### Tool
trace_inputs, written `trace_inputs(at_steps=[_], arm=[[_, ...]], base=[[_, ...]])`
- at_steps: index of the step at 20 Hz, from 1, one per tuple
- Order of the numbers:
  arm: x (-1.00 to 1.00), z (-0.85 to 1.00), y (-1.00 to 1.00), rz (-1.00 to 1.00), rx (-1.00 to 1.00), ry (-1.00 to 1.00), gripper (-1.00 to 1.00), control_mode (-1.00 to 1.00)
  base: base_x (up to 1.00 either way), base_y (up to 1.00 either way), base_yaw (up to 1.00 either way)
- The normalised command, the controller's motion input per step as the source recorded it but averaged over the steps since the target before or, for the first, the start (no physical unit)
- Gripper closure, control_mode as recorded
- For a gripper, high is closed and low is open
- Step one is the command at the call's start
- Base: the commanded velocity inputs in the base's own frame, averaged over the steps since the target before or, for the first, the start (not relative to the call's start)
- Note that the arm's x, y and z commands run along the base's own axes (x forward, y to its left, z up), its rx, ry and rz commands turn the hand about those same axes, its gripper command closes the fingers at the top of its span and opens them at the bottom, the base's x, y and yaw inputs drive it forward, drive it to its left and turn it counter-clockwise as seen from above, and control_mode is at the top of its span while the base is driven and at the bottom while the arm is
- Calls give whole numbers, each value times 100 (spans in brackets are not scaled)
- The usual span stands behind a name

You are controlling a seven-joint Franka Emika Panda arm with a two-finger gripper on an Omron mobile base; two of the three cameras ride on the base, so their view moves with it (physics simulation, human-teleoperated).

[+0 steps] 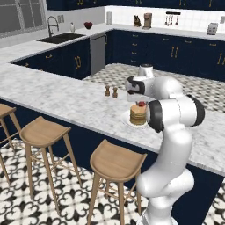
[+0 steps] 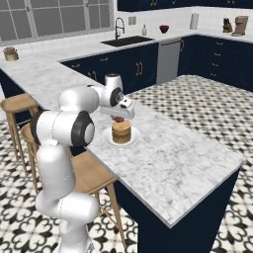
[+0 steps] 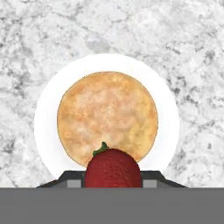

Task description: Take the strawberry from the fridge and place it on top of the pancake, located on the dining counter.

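Hand (image 3: 113,186) is clamped narrow on the strawberry (image 3: 113,170), fingers pinching its sides, green tip pointing forward. Berry is likely light, soft, a bit slick, so it bruises if squeezed harder; side grip across the widest part looks right. Small and roundish, so it could roll off when let go.

Directly under the hand sits the pancake (image 3: 107,119), a short golden stack on a white plate (image 3: 168,116). The berry hangs above the stack's near edge, not yet touching, as seen in the right base view (image 2: 118,119). The top of the stack looks flat and slightly spongy, a decent landing spot if released near centre.

The counter (image 3: 183,39) around the plate is pale marble, hard and smooth. Beyond the hand stand two small brown shakers (image 1: 110,92). Wooden stools (image 1: 117,161) line the robot's side. Further off: patterned floor, navy cupboards (image 1: 176,55), sink (image 1: 61,38).
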Motion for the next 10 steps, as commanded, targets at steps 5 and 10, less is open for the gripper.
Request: trace_inputs(at_steps=[5,10], arm=[[89,-23,-18,10,4,0,100,-100],[16,-29,14,2,0,3,100,-100]], base=[[0,0,0],[0,0,0]])
